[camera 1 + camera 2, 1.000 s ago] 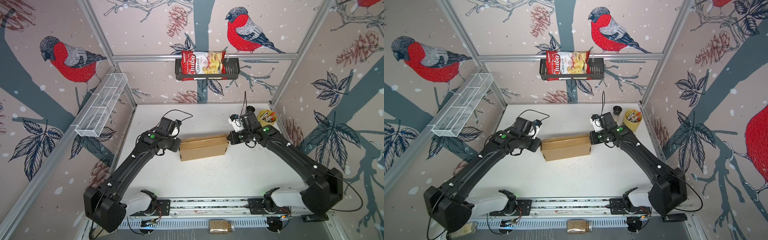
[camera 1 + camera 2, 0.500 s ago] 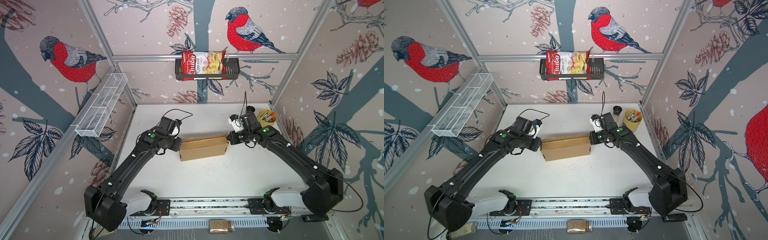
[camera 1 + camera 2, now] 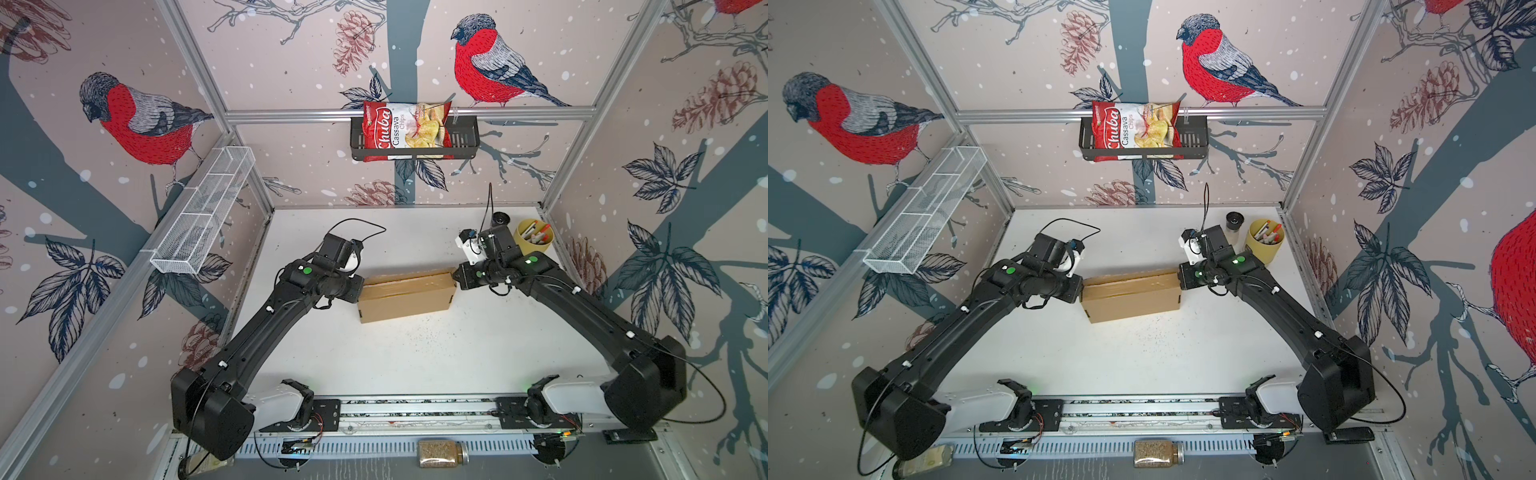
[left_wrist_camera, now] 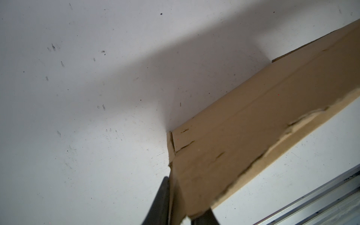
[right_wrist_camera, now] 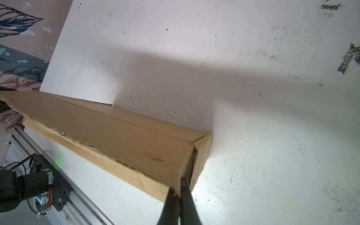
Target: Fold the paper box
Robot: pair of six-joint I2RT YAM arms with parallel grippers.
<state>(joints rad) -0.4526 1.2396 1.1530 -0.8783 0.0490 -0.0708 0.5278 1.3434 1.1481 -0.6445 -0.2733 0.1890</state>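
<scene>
Left tool [image 3: 360, 289] is part open around one end of the paper box [image 3: 405, 300], right tool [image 3: 455, 277] pressed together against the other; uneven pushing could buckle it

Only readable text: "Chuba Cassava Chips", printed sideways on the red chip bag [image 3: 405, 131] in the black basket [image 3: 466, 139], upper centre of both top views.

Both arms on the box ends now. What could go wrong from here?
1. The left gripper is still part open and the right gripper pinches only a thin end edge of the box; either could slip off.
2. The long edge already looks frayed; opposing pulls might tear it.
3. The right end flap gapes slightly and may spring open.
</scene>
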